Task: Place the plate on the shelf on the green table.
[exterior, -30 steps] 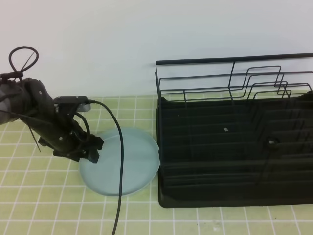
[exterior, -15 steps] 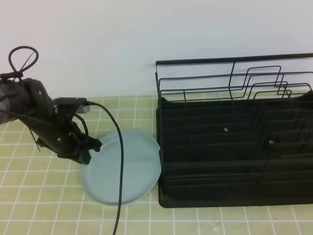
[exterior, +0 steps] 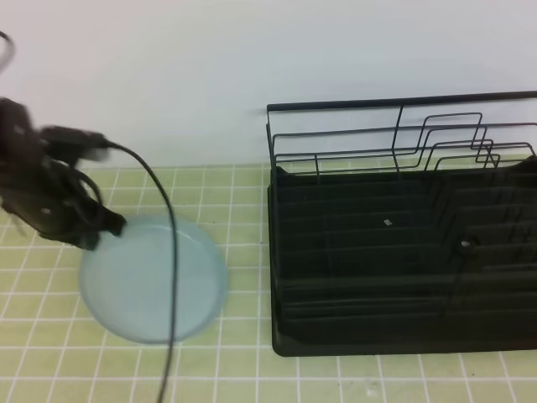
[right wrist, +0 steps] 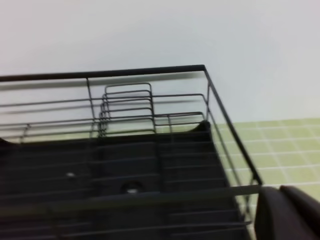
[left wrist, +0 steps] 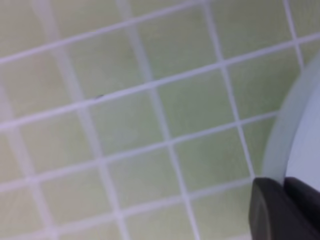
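Scene: a green table (exterior: 252,369) with a black shelf (exterior: 403,269) filling the right half of the high view, and a pale plate (exterior: 155,277) at lower left.
Plate: now lies well left of the shelf; a second ago its right edge was just beside the shelf's left wall. It is held tilted, raised off the tiles.
Left gripper (exterior: 102,231): blurred, at the plate's upper-left rim; it was already closed on the rim a second ago, and the wrist view shows a dark fingertip (left wrist: 280,212) pressed on the rim, so it is clamped on the plate.
Right gripper (right wrist: 287,212): off the high view; its fingers are together, empty, low at the shelf's right end.
What changed: arm and plate have moved leftward together, away from the shelf.
Meaning: the grip looks secured; lifting has begun; carrying across to the shelf is still to come.
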